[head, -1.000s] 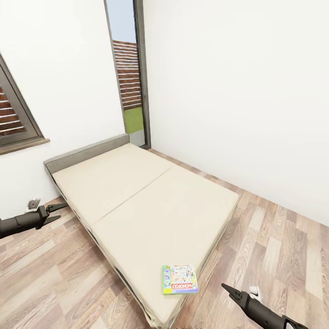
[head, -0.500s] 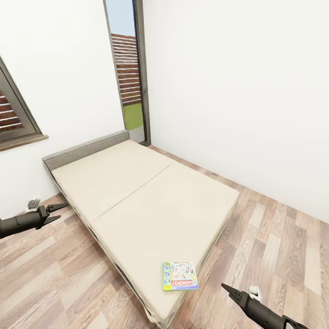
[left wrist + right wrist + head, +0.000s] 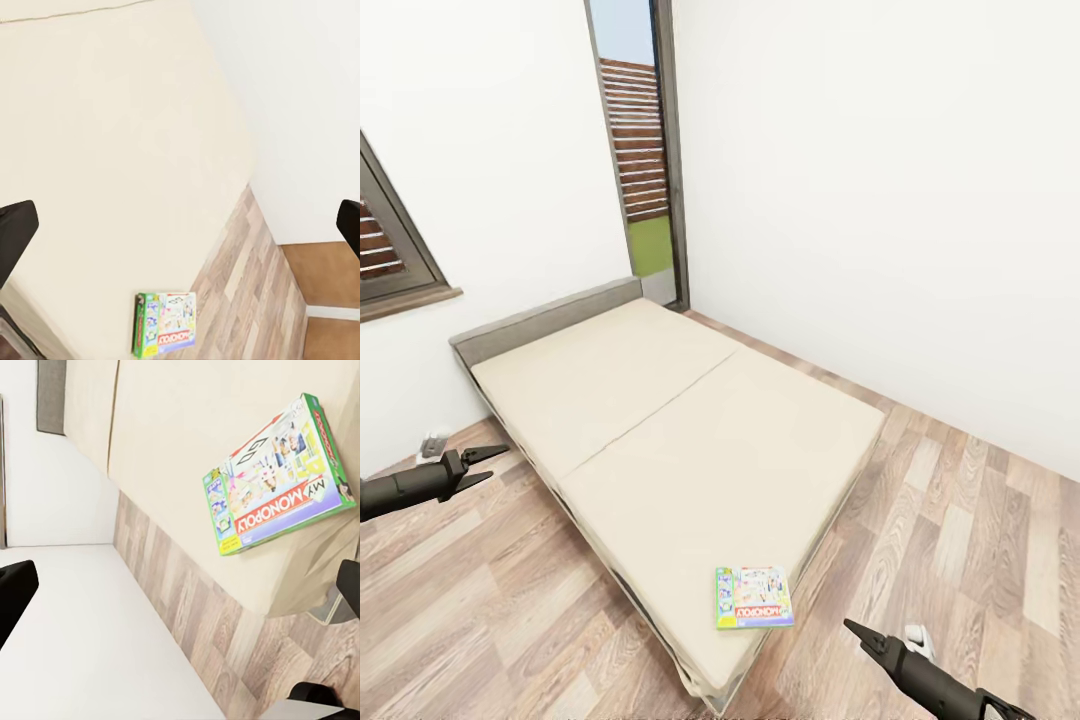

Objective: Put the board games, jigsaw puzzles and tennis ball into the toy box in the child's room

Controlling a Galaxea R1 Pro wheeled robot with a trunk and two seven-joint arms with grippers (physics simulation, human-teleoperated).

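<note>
One of the board games, a white and green "Monopoly" box (image 3: 754, 598), lies flat near the foot corner of the bed (image 3: 690, 440), close to the mattress edge. It also shows in the left wrist view (image 3: 165, 334) and, nearer, in the right wrist view (image 3: 281, 487). My left gripper (image 3: 495, 463) hangs open over the floor beside the bed, far from the box. Just off the bed's foot corner, my right gripper (image 3: 857, 632) is low over the floor a short way from the box. Its fingers (image 3: 15, 592) stand wide apart, holding nothing. The table, toy box, jigsaw puzzles and tennis ball are out of view.
The bed's grey headboard (image 3: 545, 320) stands against the white wall under a dark-framed window (image 3: 390, 250). A tall narrow glazed opening (image 3: 645, 150) sits in the room's corner. Wood floor (image 3: 980, 520) runs along both sides of the bed. A small white fitting (image 3: 432, 443) is part of my left arm.
The whole head view has shifted slightly, so the camera has moved. Both arms keep the same pose and the Monopoly box has not moved on the bed.
</note>
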